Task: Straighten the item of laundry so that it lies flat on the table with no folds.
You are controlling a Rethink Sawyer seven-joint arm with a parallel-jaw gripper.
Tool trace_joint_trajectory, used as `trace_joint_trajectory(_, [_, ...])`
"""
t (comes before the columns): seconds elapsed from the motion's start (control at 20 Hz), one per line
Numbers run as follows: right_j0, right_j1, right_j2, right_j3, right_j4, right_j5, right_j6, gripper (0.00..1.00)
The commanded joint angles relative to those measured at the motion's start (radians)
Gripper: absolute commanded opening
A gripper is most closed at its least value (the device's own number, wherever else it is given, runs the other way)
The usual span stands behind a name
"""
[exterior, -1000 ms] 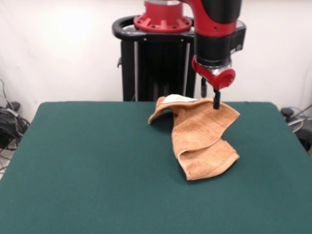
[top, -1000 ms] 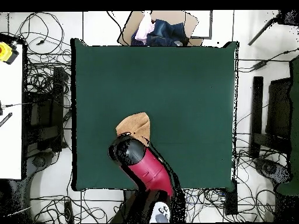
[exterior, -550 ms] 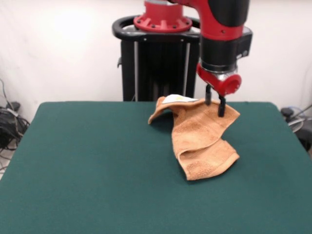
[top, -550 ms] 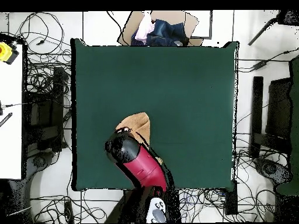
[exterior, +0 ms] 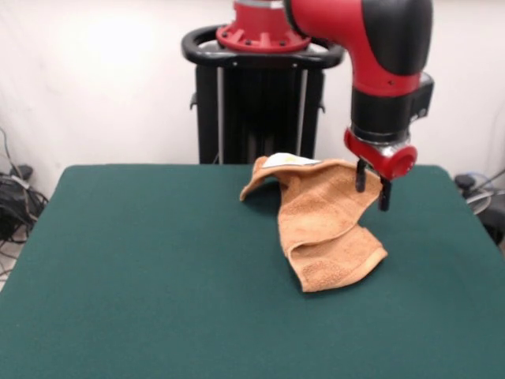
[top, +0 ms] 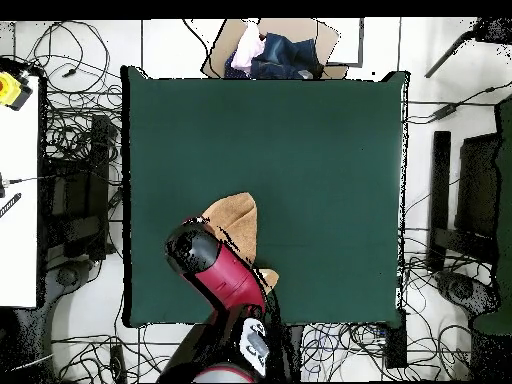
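Observation:
The item of laundry (exterior: 327, 229) is an orange-tan towel, crumpled and folded over itself right of centre on the green table (exterior: 158, 276). Its far edge is raised in a hump with a white label (exterior: 288, 160) on top. My gripper (exterior: 372, 188) hangs over the towel's upper right corner, open, with nothing between its fingers. In the overhead view the arm's head (top: 195, 255) hides the gripper and covers part of the towel (top: 235, 220), which lies near the table's (top: 300, 150) lower left.
Beyond the table's top edge in the overhead view stands a cardboard box of clothes (top: 270, 50). Cables lie all round the table. A white bench with a yellow object (top: 10, 88) is at the left, and black stands (top: 440, 200) are at the right.
In the front view the gripper has moved right, from over the towel's upper edge to over its upper right corner. Its fingers now show apart. The towel has kept its shape.

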Motion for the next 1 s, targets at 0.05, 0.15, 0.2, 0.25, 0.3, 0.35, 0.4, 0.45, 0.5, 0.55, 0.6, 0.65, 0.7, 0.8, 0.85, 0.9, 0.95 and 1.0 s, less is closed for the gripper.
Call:
trace_joint_trajectory(0.05, [-0.01, 0.047, 0.064, 0.074, 0.036, -0.008, 0.271, 1.0])
trace_joint_trajectory(0.15, [-0.012, 0.035, 0.052, 0.081, 0.031, 0.006, 0.267, 1.0])
trace_joint_trajectory(0.2, [-0.01, 0.028, 0.043, 0.082, 0.027, 0.018, 0.266, 1.0])
trace_joint_trajectory(0.25, [-0.005, 0.022, 0.038, 0.085, 0.027, 0.025, 0.27, 1.0])
trace_joint_trajectory(0.3, [-0.002, 0.02, 0.033, 0.085, 0.024, 0.034, 0.272, 1.0])
trace_joint_trajectory(0.35, [0.007, 0.015, 0.03, 0.089, 0.025, 0.04, 0.281, 1.0])
trace_joint_trajectory(0.4, [0.016, 0.011, 0.021, 0.089, 0.022, 0.051, 0.288, 1.0])
trace_joint_trajectory(0.45, [0.021, 0.006, 0.016, 0.091, 0.02, 0.058, 0.292, 1.0])
trace_joint_trajectory(0.5, [0.034, 0.004, 0.01, 0.088, 0.018, 0.066, 0.303, 1.0])
trace_joint_trajectory(0.55, [0.04, 0.003, 0.006, 0.088, 0.016, 0.071, 0.307, 1.0])
trace_joint_trajectory(0.6, [0.043, 0.023, 0.006, 0.069, 0.017, 0.07, 0.31, 1.0])
trace_joint_trajectory(0.65, [0.048, 0.03, 0.002, 0.062, 0.015, 0.074, 0.313, 1.0])
trace_joint_trajectory(0.7, [0.053, 0.036, -0.002, 0.056, 0.013, 0.077, 0.315, 1.0])
trace_joint_trajectory(0.8, [0.06, 0.05, -0.012, 0.042, 0.009, 0.087, 0.317, 1.0])
trace_joint_trajectory(0.85, [0.062, 0.056, -0.014, 0.037, 0.009, 0.086, 0.316, 1.0])
trace_joint_trajectory(0.9, [0.065, 0.061, -0.016, 0.033, 0.01, 0.086, 0.316, 1.0])
trace_joint_trajectory(0.95, [0.067, 0.067, -0.016, 0.029, 0.011, 0.083, 0.315, 1.0])
trace_joint_trajectory(1.0, [0.071, 0.07, -0.016, 0.029, 0.013, 0.078, 0.315, 1.0])
